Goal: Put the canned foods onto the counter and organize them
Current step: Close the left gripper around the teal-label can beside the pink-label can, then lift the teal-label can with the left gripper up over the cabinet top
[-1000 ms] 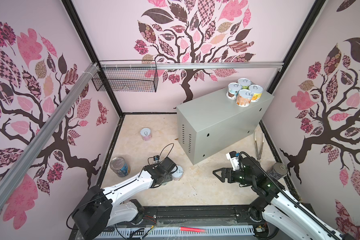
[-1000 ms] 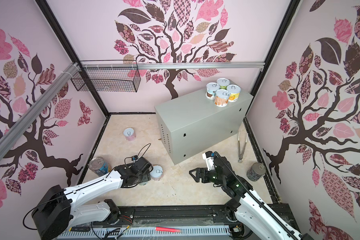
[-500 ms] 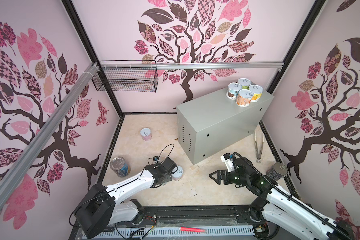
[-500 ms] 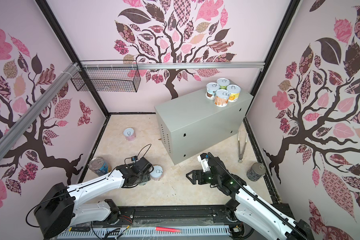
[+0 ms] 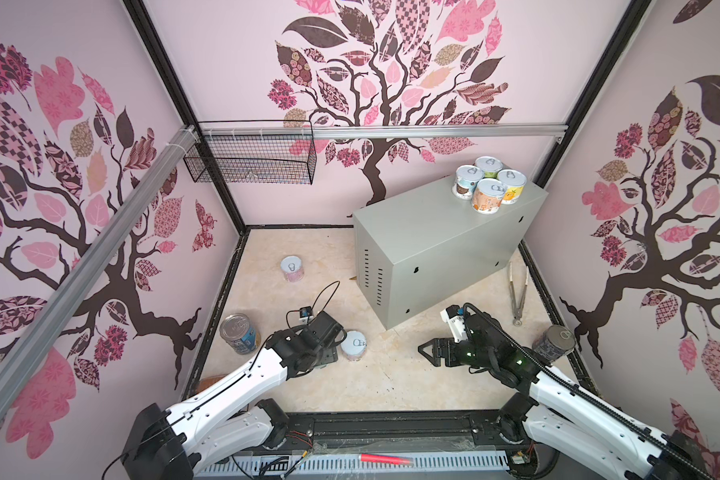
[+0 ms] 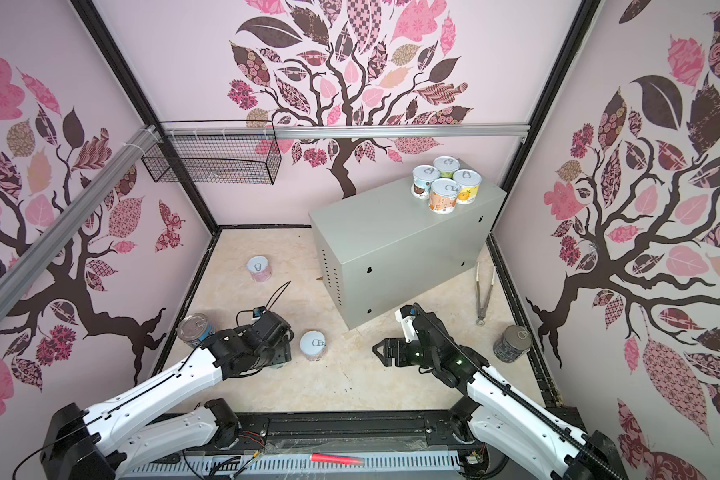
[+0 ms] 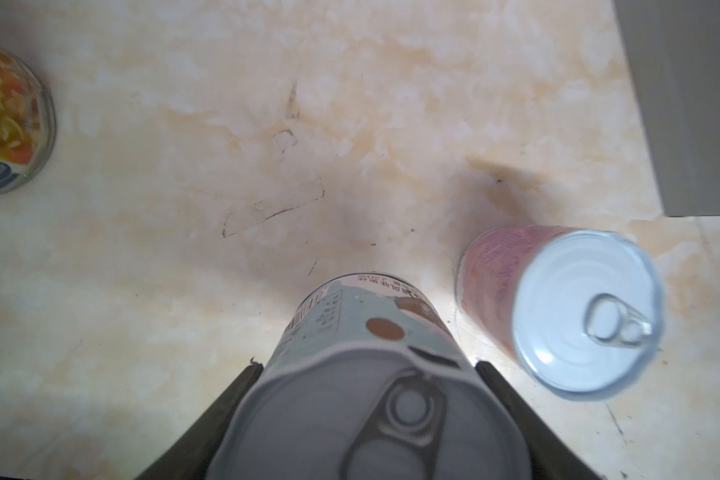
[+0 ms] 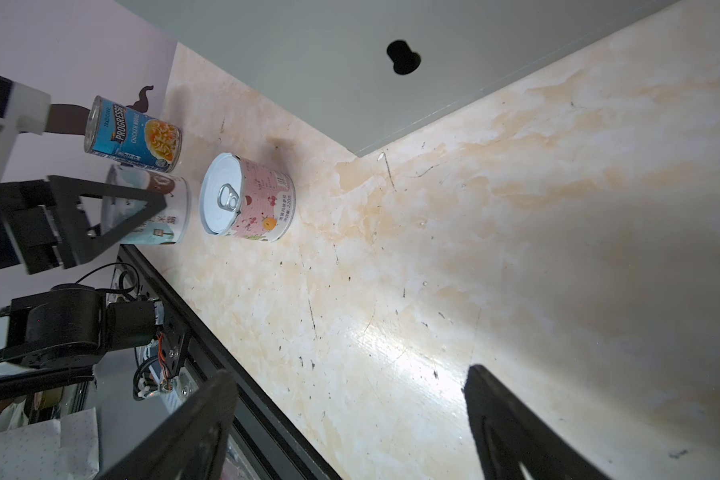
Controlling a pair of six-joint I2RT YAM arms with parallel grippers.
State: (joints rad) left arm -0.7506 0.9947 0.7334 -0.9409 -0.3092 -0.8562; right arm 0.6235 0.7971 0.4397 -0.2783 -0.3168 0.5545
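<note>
A tall blue-labelled soup can (image 5: 240, 332) stands to the left of the left gripper (image 7: 366, 368), whose jaws pinch a short pale-blue-labelled pull-tab can (image 7: 350, 324) by its sides. A short pink-labelled can (image 5: 292, 268) waits ahead of it. The grey sheet-metal counter (image 5: 433, 241) carries four short cans (image 5: 489, 185) beyond the right gripper (image 5: 425, 353), which is spread and empty, with a dark-labelled tall can (image 5: 553, 340) to its right. Rigid, smooth-walled and probably weighty, the pinched can wants squeezing across mid-wall, below its rim.
</note>
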